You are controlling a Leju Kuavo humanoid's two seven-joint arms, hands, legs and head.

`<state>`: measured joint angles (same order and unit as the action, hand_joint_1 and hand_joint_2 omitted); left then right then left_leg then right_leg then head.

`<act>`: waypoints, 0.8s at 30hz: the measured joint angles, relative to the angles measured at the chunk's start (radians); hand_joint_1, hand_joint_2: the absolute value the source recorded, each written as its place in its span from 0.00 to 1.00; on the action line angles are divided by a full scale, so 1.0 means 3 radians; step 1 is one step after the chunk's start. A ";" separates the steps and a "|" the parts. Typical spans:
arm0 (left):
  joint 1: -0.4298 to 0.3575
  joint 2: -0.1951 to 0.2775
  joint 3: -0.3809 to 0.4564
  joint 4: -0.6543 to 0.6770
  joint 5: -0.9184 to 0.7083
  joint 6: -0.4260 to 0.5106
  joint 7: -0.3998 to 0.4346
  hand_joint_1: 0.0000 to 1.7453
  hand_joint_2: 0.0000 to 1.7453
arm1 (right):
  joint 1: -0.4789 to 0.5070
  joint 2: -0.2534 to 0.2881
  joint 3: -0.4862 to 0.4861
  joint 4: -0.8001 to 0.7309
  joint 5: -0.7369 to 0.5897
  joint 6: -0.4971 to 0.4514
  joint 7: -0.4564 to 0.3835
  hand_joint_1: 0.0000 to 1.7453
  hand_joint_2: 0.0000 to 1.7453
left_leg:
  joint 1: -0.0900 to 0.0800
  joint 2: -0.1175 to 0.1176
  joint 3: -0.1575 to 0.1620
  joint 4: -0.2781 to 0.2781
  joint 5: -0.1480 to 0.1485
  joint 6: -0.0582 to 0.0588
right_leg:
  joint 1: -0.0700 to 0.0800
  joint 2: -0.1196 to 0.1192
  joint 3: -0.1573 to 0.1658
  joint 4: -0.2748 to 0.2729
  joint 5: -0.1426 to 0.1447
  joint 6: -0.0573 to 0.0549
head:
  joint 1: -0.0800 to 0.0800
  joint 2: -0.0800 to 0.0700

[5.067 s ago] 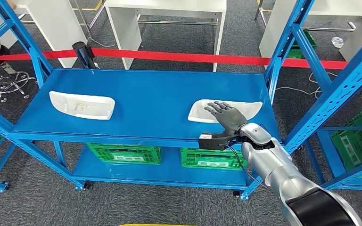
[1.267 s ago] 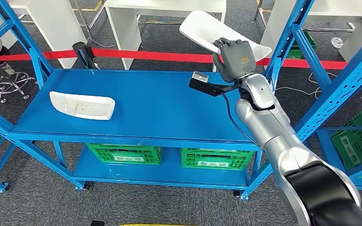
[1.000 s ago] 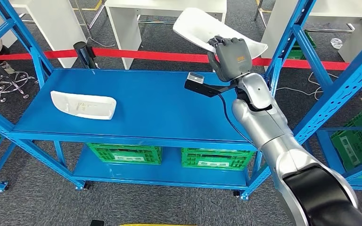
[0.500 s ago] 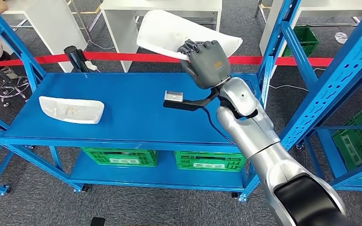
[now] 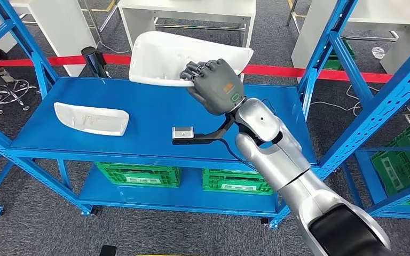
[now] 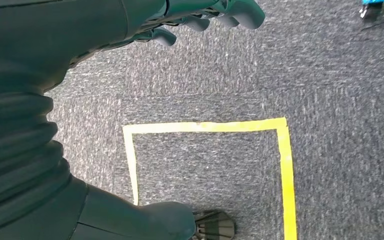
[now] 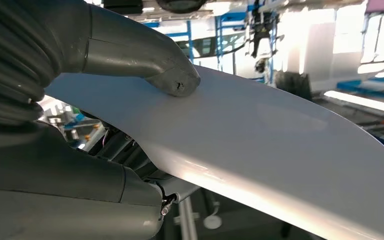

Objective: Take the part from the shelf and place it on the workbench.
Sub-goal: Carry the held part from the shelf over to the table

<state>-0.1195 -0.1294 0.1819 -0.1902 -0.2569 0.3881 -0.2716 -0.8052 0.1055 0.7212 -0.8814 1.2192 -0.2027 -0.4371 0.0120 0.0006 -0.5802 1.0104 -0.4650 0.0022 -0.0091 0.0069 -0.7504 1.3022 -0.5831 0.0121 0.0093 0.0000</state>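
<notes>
Carry step: right hand (image 5: 216, 85) clamped on the white part (image 5: 165, 56), held clear above the blue shelf (image 5: 155, 114); next, a turn toward the workbench.

No writing that I can read

I am looking over everything in front of me and making out no words, numbers or brands. My right hand (image 5: 216, 85) is carrying a small orange mark and a green ring on its back, both too small to read. The white part (image 5: 165, 56) I am holding is showing only faint smudges, and the second white part (image 5: 91, 118) on the blue shelf (image 5: 149, 133) is bearing faint marks too small to read. White labels on the green crates (image 5: 139, 174) below are staying illegible.
</notes>
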 joint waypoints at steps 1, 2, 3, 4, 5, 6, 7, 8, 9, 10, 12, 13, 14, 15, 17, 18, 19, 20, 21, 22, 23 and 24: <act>0.0003 -0.0001 0.0005 0.0000 0.0000 0.0000 -0.0002 0.00 1.00 | 0.0011 -0.0011 0.0036 -0.0011 -0.0002 0.0004 0.0003 1.00 1.00 | -0.0001 0.0000 -0.0007 0.0007 0.0001 0.0002 | 0.0000 -0.0001 -0.0016 0.0059 0.0002 0.0001 | 0.0000 0.0000; 0.0005 -0.0001 0.0010 0.0001 0.0001 0.0001 -0.0003 0.00 1.00 | 0.0017 -0.0020 0.0064 -0.0021 -0.0004 0.0004 0.0005 1.00 1.00 | -0.0001 -0.0001 -0.0014 0.0018 0.0001 0.0001 | -0.0001 -0.0003 0.0037 -0.0021 0.0064 -0.0003 | 0.0001 0.0000; 0.0005 -0.0001 0.0012 0.0000 0.0001 0.0001 -0.0003 0.00 1.00 | 0.0017 -0.0027 0.0085 -0.0034 -0.0006 0.0004 0.0005 1.00 1.00 | -0.0001 -0.0002 -0.0019 0.0030 -0.0001 -0.0002 | -0.0001 -0.0005 0.0151 -0.0221 0.0163 -0.0011 | 0.0001 0.0000; 0.0004 -0.0002 0.0014 0.0000 0.0001 0.0001 -0.0003 0.00 1.00 | 0.0013 -0.0032 0.0101 -0.0048 -0.0007 0.0004 0.0005 1.00 1.00 | -0.0001 -0.0002 -0.0025 0.0043 -0.0004 -0.0008 | 0.0001 -0.0007 0.0284 -0.0462 0.0242 -0.0026 | 0.0000 0.0000; 0.0003 -0.0002 0.0015 0.0000 0.0001 0.0001 -0.0004 0.00 1.00 | 0.0009 -0.0034 0.0115 -0.0063 -0.0008 0.0004 0.0006 1.00 1.00 | -0.0007 -0.0003 -0.0032 0.0056 -0.0008 -0.0021 | 0.0010 -0.0009 0.0396 -0.0667 0.0303 -0.0043 | 0.0000 0.0000; 0.0001 -0.0003 0.0017 -0.0001 0.0001 0.0001 -0.0005 0.00 1.00 | 0.0005 -0.0035 0.0128 -0.0077 -0.0009 0.0003 0.0005 1.00 1.00 | -0.0010 -0.0004 -0.0039 0.0064 -0.0009 -0.0038 | 0.0018 -0.0008 0.0463 -0.0796 0.0329 -0.0062 | -0.0002 0.0000; 0.0001 -0.0004 0.0020 -0.0001 0.0001 0.0001 -0.0005 0.00 1.00 | 0.0004 -0.0038 0.0137 -0.0085 -0.0009 0.0003 0.0006 1.00 1.00 | -0.0013 -0.0004 -0.0044 0.0066 -0.0005 -0.0058 | 0.0028 -0.0007 0.0486 -0.0846 0.0328 -0.0082 | -0.0002 0.0000; 0.0001 -0.0006 0.0024 -0.0001 0.0001 0.0001 -0.0006 0.00 1.00 | 0.0004 -0.0042 0.0145 -0.0090 -0.0009 0.0004 0.0007 1.00 1.00 | -0.0015 -0.0005 -0.0047 0.0060 0.0003 -0.0080 | 0.0035 -0.0005 0.0484 -0.0851 0.0339 -0.0100 | -0.0002 0.0000; 0.0002 -0.0006 0.0029 -0.0001 0.0001 0.0001 -0.0006 0.00 1.00 | 0.0005 -0.0045 0.0150 -0.0096 -0.0009 0.0004 0.0007 1.00 1.00 | -0.0012 -0.0005 -0.0051 0.0053 0.0008 -0.0098 | 0.0028 -0.0005 0.0483 -0.0862 0.0352 -0.0122 | -0.0002 0.0000; 0.0002 -0.0006 0.0033 -0.0001 0.0001 0.0002 -0.0006 0.00 1.00 | 0.0004 -0.0049 0.0155 -0.0101 -0.0010 0.0004 0.0008 1.00 1.00 | -0.0012 -0.0006 -0.0061 0.0062 -0.0005 -0.0115 | 0.0021 -0.0007 0.0484 -0.0878 0.0367 -0.0143 | -0.0003 0.0000; 0.0002 -0.0004 0.0038 -0.0001 0.0001 0.0002 -0.0006 0.00 1.00 | 0.0002 -0.0050 0.0164 -0.0116 -0.0011 0.0003 0.0007 1.00 1.00 | -0.0007 -0.0008 -0.0145 0.0251 -0.0139 -0.0152 | -0.0002 -0.0013 0.0485 -0.0909 0.0397 -0.0180 | -0.0015 0.0000; 0.0002 -0.0004 0.0039 0.0000 0.0001 0.0002 -0.0006 0.00 1.00 | 0.0003 -0.0050 0.0170 -0.0120 -0.0011 0.0003 0.0007 1.00 1.00 | -0.0002 -0.0008 -0.0225 0.0445 -0.0250 -0.0169 | -0.0005 -0.0015 0.0480 -0.0912 0.0403 -0.0188 | -0.0020 0.0000; 0.0005 -0.0005 0.0039 0.0000 0.0001 0.0002 -0.0006 0.00 1.00 | 0.0007 -0.0051 0.0176 -0.0123 -0.0012 0.0004 0.0007 1.00 1.00 | 0.0003 -0.0008 -0.0316 0.0672 -0.0362 -0.0185 | -0.0006 -0.0016 0.0473 -0.0911 0.0407 -0.0192 | -0.0024 0.0000; 0.0008 -0.0005 0.0040 0.0000 0.0001 0.0002 -0.0006 0.00 1.00 | 0.0011 -0.0052 0.0184 -0.0123 -0.0012 0.0004 0.0008 1.00 1.00 | 0.0008 -0.0008 -0.0389 0.0855 -0.0432 -0.0195 | -0.0006 -0.0016 0.0466 -0.0908 0.0410 -0.0192 | -0.0024 0.0000; 0.0013 -0.0003 0.0040 0.0001 0.0000 0.0002 -0.0006 0.00 1.00 | 0.0017 -0.0054 0.0199 -0.0123 -0.0016 0.0004 0.0019 1.00 1.00 | 0.0014 -0.0007 -0.0389 0.0913 -0.0404 -0.0202 | -0.0008 -0.0015 0.0454 -0.0899 0.0417 -0.0185 | -0.0024 0.0000; 0.0013 -0.0001 0.0040 0.0000 -0.0003 0.0002 -0.0005 0.00 1.00 | 0.0016 -0.0055 0.0205 -0.0123 -0.0019 0.0004 0.0031 1.00 1.00 | 0.0017 -0.0007 -0.0295 0.0748 -0.0308 -0.0201 | -0.0010 -0.0015 0.0450 -0.0894 0.0420 -0.0180 | -0.0024 0.0000; 0.0012 0.0001 0.0040 0.0000 -0.0006 0.0002 -0.0005 0.00 1.00 | 0.0013 -0.0057 0.0209 -0.0125 -0.0023 0.0004 0.0042 1.00 1.00 | 0.0021 -0.0007 -0.0167 0.0506 -0.0207 -0.0199 | -0.0012 -0.0014 0.0448 -0.0889 0.0422 -0.0171 | -0.0024 0.0000; 0.0010 0.0002 0.0041 0.0000 -0.0008 0.0002 -0.0005 0.00 1.00 | 0.0009 -0.0058 0.0211 -0.0129 -0.0026 0.0004 0.0054 1.00 1.00 | 0.0017 -0.0008 -0.0044 0.0276 -0.0133 -0.0190 | -0.0008 -0.0012 0.0442 -0.0882 0.0425 -0.0157 | -0.0024 0.0000; 0.0007 0.0002 0.0041 -0.0001 -0.0011 0.0002 -0.0005 0.00 1.00 | 0.0004 -0.0060 0.0213 -0.0133 -0.0028 0.0003 0.0062 1.00 1.00 | 0.0012 -0.0010 0.0035 0.0119 -0.0092 -0.0174 | -0.0004 -0.0011 0.0435 -0.0880 0.0431 -0.0137 | -0.0024 0.0000; 0.0006 0.0000 0.0041 -0.0001 -0.0011 0.0002 -0.0006 0.00 1.00 | 0.0000 -0.0061 0.0217 -0.0136 -0.0031 0.0000 0.0068 1.00 1.00 | 0.0006 -0.0013 0.0071 0.0040 -0.0082 -0.0155 | 0.0001 -0.0009 0.0427 -0.0882 0.0441 -0.0114 | -0.0024 0.0000; 0.0007 -0.0001 0.0041 0.0000 -0.0011 0.0002 -0.0006 0.00 1.00 | -0.0002 -0.0064 0.0221 -0.0138 -0.0037 -0.0003 0.0077 1.00 1.00 | -0.0004 -0.0017 0.0072 0.0029 -0.0080 -0.0130 | 0.0006 -0.0008 0.0421 -0.0888 0.0454 -0.0090 | -0.0023 0.0000; 0.0009 -0.0003 0.0042 0.0000 -0.0011 0.0002 -0.0006 0.00 1.00 | -0.0003 -0.0069 0.0227 -0.0138 -0.0043 -0.0010 0.0088 1.00 1.00 | -0.0003 -0.0019 0.0062 0.0026 -0.0066 -0.0102 | 0.0004 -0.0008 0.0418 -0.0898 0.0467 -0.0068 | -0.0022 0.0000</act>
<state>-0.1166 -0.1302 0.1944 -0.1902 -0.2603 0.3887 -0.2734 -0.8060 0.0849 0.7893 -0.9229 1.2062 -0.2055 -0.4107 0.0110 -0.0050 -0.5617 1.0184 -0.4848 -0.0284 -0.0080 0.0046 -0.6249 1.0329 -0.4430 -0.0084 0.0026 0.0000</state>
